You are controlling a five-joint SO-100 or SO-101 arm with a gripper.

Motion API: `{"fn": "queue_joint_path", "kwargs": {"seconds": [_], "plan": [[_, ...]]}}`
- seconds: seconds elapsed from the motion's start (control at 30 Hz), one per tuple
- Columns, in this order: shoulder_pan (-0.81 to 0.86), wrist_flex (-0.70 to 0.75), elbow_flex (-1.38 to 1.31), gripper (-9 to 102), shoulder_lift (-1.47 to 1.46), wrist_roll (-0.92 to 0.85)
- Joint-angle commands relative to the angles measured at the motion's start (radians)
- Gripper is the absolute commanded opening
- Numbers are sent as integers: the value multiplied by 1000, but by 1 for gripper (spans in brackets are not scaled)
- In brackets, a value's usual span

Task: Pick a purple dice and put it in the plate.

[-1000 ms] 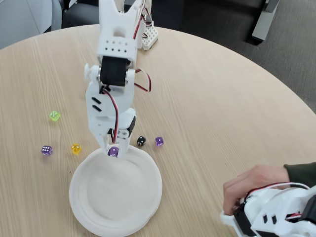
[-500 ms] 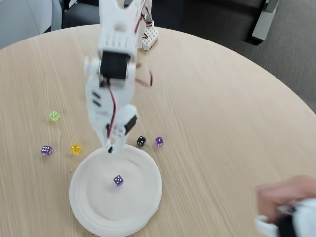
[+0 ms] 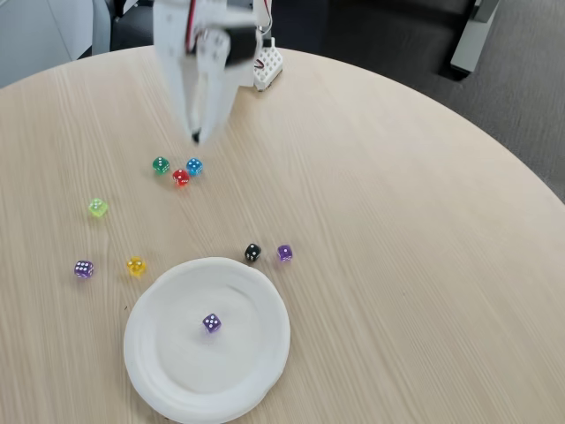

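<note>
1 purple dice (image 3: 212, 323) lies near the middle of the white plate (image 3: 256, 371), clear of the rim, with white pips facing up. The plate sits at the near edge of the round wooden table (image 3: 397, 221) in the fixed view. Up near the far side the gripper (image 3: 197, 134) hangs above the tabletop, blurred, its 2 fingers drawn in to a narrow tip with nothing between them. Just below that tip sit 3 small dice close together: green (image 3: 161, 164), red (image 3: 181, 177) and blue (image 3: 194, 166). Beyond the plate's upper right rim a black die (image 3: 252, 253) and another purple die (image 3: 284, 253) lie side by side. Left of the plate are a yellow die (image 3: 135, 265), a third purple die (image 3: 84, 268) and a lime die (image 3: 98, 208).
</note>
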Motion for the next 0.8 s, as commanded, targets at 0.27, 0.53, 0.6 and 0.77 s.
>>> {"fn": "queue_joint_path", "kwargs": {"seconds": [0.27, 0.53, 0.6, 0.77], "plan": [[-8, 8, 583, 0, 647, -224], [-8, 2, 957, 0, 1009, -394], [-8, -35, 1006, 0, 1083, -442], [-8, -150, 1150, 0, 1152, -489]]}}
